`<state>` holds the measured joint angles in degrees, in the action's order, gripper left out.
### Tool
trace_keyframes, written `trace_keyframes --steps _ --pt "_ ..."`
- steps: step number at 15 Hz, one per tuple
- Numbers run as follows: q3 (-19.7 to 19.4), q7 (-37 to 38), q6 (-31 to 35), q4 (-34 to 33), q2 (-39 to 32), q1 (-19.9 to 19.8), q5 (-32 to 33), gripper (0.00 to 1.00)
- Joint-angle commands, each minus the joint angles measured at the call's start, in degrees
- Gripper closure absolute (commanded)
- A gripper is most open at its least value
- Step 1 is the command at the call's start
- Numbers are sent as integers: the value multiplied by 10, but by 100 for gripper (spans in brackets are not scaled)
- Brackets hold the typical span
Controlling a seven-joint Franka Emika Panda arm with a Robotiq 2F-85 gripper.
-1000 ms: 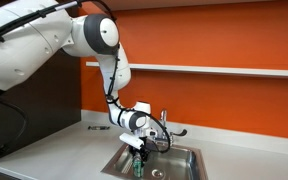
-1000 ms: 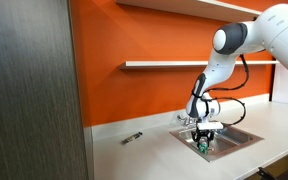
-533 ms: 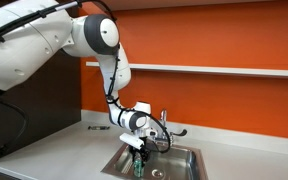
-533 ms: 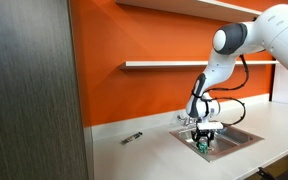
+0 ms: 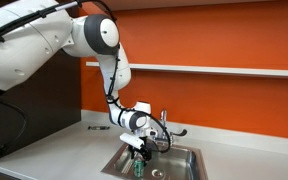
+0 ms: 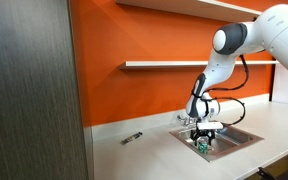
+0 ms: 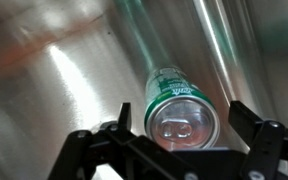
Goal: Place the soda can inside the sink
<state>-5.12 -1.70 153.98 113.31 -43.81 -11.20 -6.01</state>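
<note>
Jaws of the gripper [image 5: 137, 159] are seen spread, with gaps left at 3 and 9 o'clock of the soda can [image 7: 181, 112]. The can appears to stand upright inside the sink [image 6: 248, 136]. Placement is judged done; only withdrawal of the arm is left.
</note>
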Motion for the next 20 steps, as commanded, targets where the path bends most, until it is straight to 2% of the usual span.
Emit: trace_keyframes --steps 1,12,20 --pt "3 9 -17 0 20 -1 -1 0" --pt "-4 11 -19 16 71 13 8 0" --pt "-3 -13 -15 61 127 32 44 0"
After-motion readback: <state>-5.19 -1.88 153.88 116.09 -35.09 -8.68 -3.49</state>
